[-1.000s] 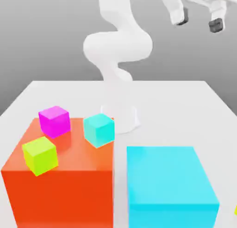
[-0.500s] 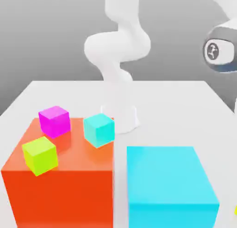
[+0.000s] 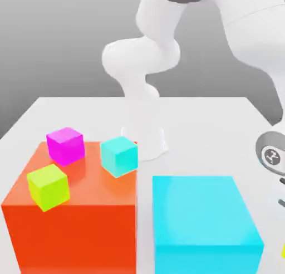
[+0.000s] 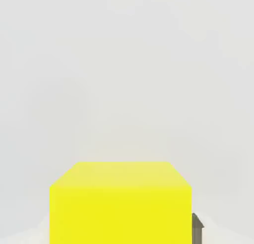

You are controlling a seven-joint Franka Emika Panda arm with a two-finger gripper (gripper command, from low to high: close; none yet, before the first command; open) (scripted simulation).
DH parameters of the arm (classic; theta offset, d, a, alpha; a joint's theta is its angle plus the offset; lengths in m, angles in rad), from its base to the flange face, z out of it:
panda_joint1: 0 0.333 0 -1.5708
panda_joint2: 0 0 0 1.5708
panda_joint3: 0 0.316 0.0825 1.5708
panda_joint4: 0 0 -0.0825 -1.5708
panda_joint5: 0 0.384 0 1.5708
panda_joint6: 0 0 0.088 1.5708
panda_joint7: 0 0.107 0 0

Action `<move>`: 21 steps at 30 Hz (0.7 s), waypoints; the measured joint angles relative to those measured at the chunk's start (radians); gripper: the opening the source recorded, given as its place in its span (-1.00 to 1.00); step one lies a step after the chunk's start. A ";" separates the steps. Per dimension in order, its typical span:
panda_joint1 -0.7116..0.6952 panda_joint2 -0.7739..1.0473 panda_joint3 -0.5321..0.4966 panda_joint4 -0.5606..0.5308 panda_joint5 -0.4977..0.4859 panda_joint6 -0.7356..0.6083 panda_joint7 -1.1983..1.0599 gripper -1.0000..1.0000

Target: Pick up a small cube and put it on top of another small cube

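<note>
On the exterior view's left stands a big orange-red block (image 3: 72,223), and three small cubes rest on its top face. The yellow-green lime cube (image 3: 48,186) sits nearest the camera, by the block's left front corner. Behind it the magenta-pink cube (image 3: 65,146) sits at the back left of the top. The cyan small cube (image 3: 119,155) sits at the back right edge, tilted a little. None of these three has shifted since the earlier frames, and they stand apart from one another.

Behind them the arm's white base (image 3: 143,136) rises from the white table (image 3: 189,122) as before. To the right of the orange-red block, with a narrow gap between, stands the big cyan block (image 3: 203,223), also unmoved.

The arm is what differs. A second ago the hand hung high at the top right with its fingers spread wide; half a second ago the wrist had dropped to mid-height at the right edge. Now the arm (image 3: 250,39) sweeps down the exterior view's right, and the wrist (image 3: 271,155) sits low, just beside the big cyan block's right side.

In the hand view the yellow cube (image 4: 120,203) lies on the table directly below the hand, with a dark fingertip (image 4: 197,228) touching or just beside one flank. Whether the pincer grips the cube I cannot tell.
</note>
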 joint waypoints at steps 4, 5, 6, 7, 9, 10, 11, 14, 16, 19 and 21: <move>-0.011 -0.101 0.015 -0.023 0.018 -0.077 -0.013 -1.00; -0.017 -0.135 0.019 -0.031 0.024 -0.103 -0.016 -1.00; -0.031 -0.172 0.010 -0.042 0.031 -0.127 -0.012 -1.00; -0.046 -0.209 -0.005 -0.054 0.038 -0.150 -0.005 -1.00; -0.079 -0.283 -0.038 -0.078 0.049 -0.195 0.013 -1.00; -0.095 -0.319 -0.056 -0.090 0.053 -0.217 0.023 -1.00; -0.111 -0.356 -0.075 -0.103 0.056 -0.239 0.035 -1.00; -0.163 -0.464 -0.133 -0.140 0.057 -0.306 0.074 -1.00; -0.225 -0.535 -0.165 -0.165 0.052 -0.349 0.104 -1.00; -0.314 -0.640 -0.199 -0.203 0.042 -0.414 0.150 -1.00; -0.352 -0.709 -0.218 -0.228 0.035 -0.457 0.180 -1.00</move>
